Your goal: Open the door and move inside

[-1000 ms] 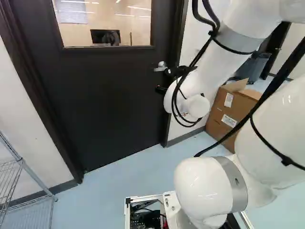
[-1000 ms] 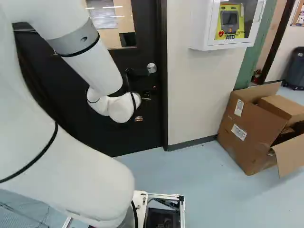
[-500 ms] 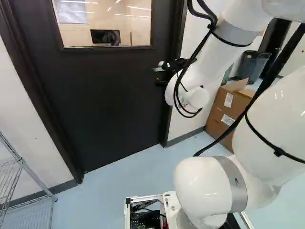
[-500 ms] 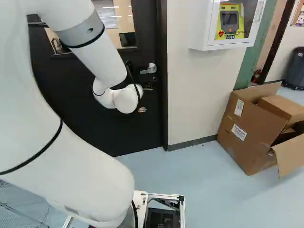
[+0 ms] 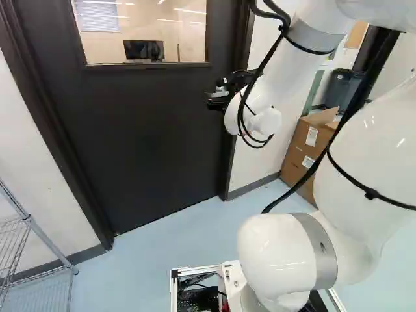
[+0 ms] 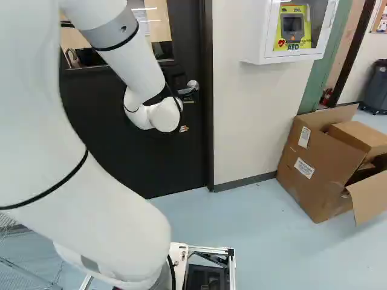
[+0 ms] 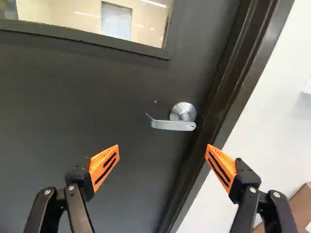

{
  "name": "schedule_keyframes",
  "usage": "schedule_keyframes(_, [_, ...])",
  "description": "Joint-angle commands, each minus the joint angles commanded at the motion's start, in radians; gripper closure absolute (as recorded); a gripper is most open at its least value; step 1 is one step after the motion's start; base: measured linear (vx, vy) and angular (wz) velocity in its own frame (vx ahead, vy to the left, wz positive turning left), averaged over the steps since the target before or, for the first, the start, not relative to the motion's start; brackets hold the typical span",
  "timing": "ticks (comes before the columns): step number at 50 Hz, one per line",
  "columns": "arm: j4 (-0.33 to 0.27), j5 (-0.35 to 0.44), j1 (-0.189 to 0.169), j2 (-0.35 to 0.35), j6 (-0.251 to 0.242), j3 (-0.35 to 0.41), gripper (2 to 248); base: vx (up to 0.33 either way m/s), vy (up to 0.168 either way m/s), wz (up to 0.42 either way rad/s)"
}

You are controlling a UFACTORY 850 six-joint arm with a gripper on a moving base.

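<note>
The blue floor (image 5: 169, 240) runs up to a white wall (image 6: 242, 121). Set in that wall is a big black door (image 5: 149, 130). It is shut, with a dark door frame (image 6: 207, 133) around it. The thick white arm (image 5: 286, 253) starts near, at the right of the left base view, and bends over to the right side of the door. A wire rack (image 5: 39, 233) stands near the wall, left of the door.

To the right of the door, a brown cardboard box (image 6: 320, 163) sits on the floor with its flaps open. The door has a window (image 5: 149, 32) up high, and a black screen (image 5: 143, 50) shows through it, farther away. A dark bin (image 6: 376, 87) stands far off on the right. A white cabinet (image 6: 257, 48) hangs on the wall right of the door, with a yellow device (image 6: 294, 36) inside.

The black gripper (image 5: 214, 97) is at the right side of the door. In the wrist view, the gripper (image 7: 162, 145) has its two fingers spread wide, with nothing held between their orange pads (image 7: 104, 165). The silver lever handle (image 7: 172, 125) is on the right side of the door, near the frame. It lies ahead of the fingers, apart from both. The lever is almost level, and its loose end points left, away from the frame.
</note>
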Motion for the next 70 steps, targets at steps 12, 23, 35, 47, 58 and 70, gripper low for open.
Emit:
schedule_keyframes(12, [-0.007, 0.0, 0.01, -0.033, 0.0, -0.06, 3, 0.0, 0.0, 0.0])
schedule_keyframes(23, [-0.007, 0.0, 0.022, -0.061, 0.0, -0.113, 3, 0.0, 0.0, 0.0])
schedule_keyframes(35, [-0.007, 0.0, 0.041, -0.095, 0.0, -0.161, 3, 0.0, 0.0, 0.0])
schedule_keyframes(47, [-0.007, 0.0, 0.061, -0.134, 0.0, -0.202, 3, 0.0, 0.0, 0.0])
schedule_keyframes(58, [-0.007, 0.0, 0.078, -0.169, 0.0, -0.24, 3, 0.0, 0.0, 0.0])
schedule_keyframes(70, [-0.007, 0.0, 0.096, -0.204, 0.0, -0.277, 3, 0.0, 0.0, 0.0])
